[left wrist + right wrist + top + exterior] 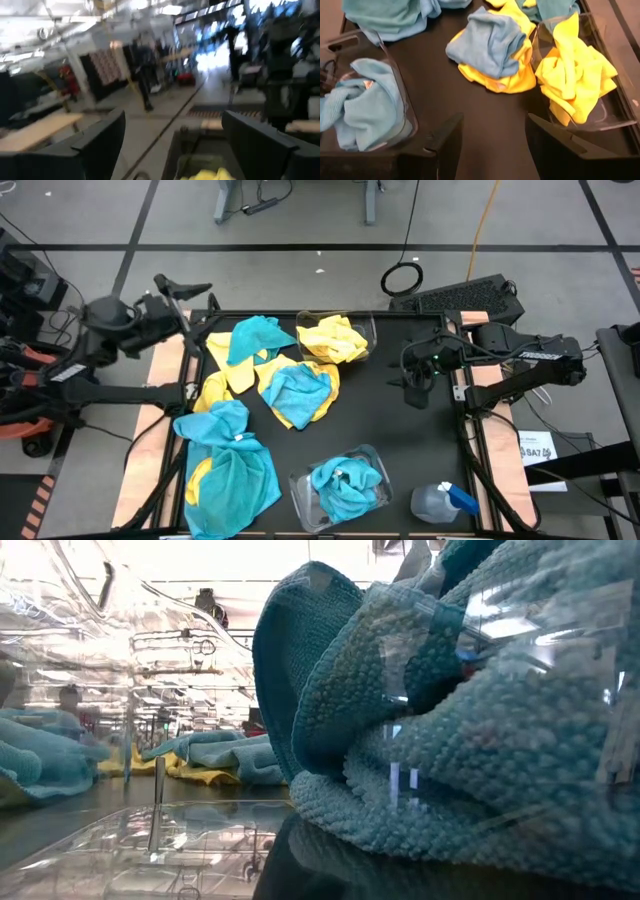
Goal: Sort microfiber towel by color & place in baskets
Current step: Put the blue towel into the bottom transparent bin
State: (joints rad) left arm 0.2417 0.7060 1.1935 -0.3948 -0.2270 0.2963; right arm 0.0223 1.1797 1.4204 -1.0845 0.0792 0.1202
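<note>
A clear basket (368,330) at the table's far side holds yellow towels (333,340). A second basket (300,498) near the front edge holds turquoise towels (345,483), which fill the low view (450,740). Loose yellow and turquoise towels (285,385) lie heaped on the black table between them, and a turquoise heap (232,465) lies at the left. My left gripper (185,288) is open and raised beyond the table's far-left corner. My right gripper (495,145) is open and empty over the table's right side, facing the towels (490,50) and both baskets (395,95) (615,100).
A clear spray bottle with a blue trigger (445,500) lies at the table's near-right corner. Bare black table (400,440) lies between my right gripper and the baskets. Wooden rails (150,405) run along the table's left and right edges.
</note>
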